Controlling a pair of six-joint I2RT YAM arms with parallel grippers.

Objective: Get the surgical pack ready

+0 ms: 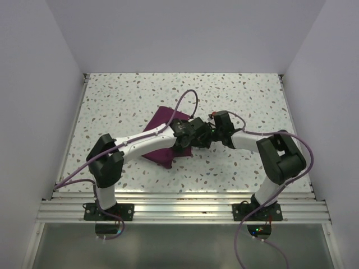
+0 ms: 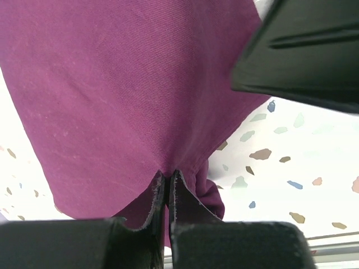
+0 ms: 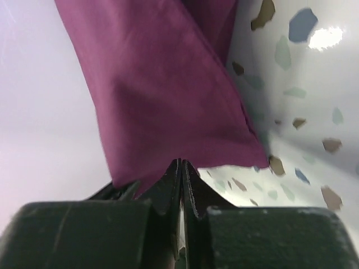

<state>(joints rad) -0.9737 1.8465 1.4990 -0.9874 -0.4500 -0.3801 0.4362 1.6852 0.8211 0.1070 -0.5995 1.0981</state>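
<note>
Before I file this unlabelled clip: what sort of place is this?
Likely a robotics lab test cell: a speckled terrazzo-pattern tabletop boxed in by plain white walls, black-and-white robot arms bolted to a ribbed aluminium rail, and a purple-maroon fabric drape.

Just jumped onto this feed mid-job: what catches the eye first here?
The deep purple surgical pack stands out near the middle of the speckled table, with both arms converging over it. In the wrist views, the left end effector is pinched shut on an edge of that cloth and the right end effector is shut but empty, close by it.
</note>
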